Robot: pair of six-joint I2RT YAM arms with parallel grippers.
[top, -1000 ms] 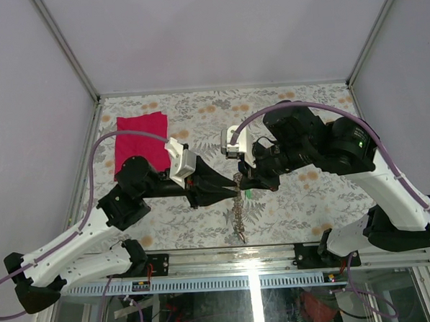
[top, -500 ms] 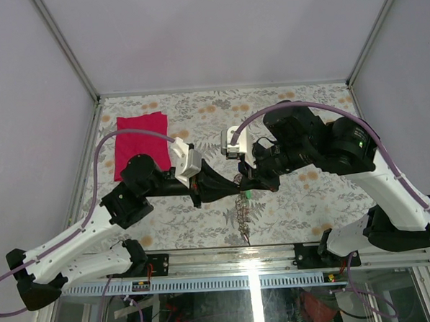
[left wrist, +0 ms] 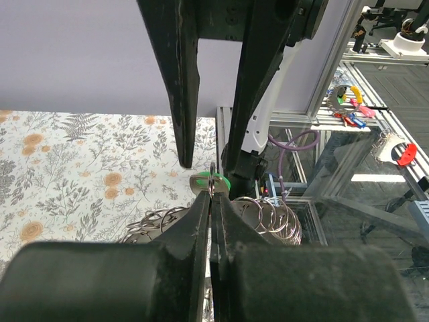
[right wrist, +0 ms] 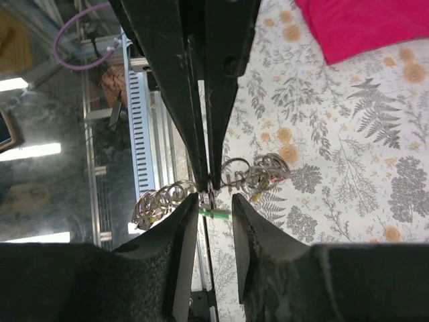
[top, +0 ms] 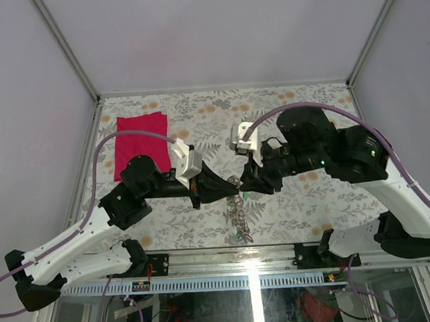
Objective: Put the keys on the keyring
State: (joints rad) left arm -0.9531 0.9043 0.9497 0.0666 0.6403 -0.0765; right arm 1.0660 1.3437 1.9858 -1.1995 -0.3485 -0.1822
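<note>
My left gripper (left wrist: 212,198) is shut on the thin edge of the keyring (left wrist: 212,180), a silver ring seen edge-on. A green-headed key (left wrist: 226,182) sits at the ring. More linked silver rings (left wrist: 271,218) hang to either side, one bearing a small yellow key (right wrist: 256,196). My right gripper (right wrist: 214,204) stands open, its fingers (right wrist: 181,248) either side of the green key (right wrist: 218,213) and apart from it. From above, the left gripper (top: 233,190) and right gripper (top: 247,188) meet tip to tip, the ring chain (top: 239,216) dangling toward the front edge.
A red cloth (top: 140,143) lies at the back left of the floral table (top: 311,199). The table's metal front rail (top: 249,254) runs just under the hanging rings. Grey walls close in both sides and the back.
My left gripper has closed fully on the ring. My right gripper, shut before, has opened and let go, and its arm has shifted slightly right.
</note>
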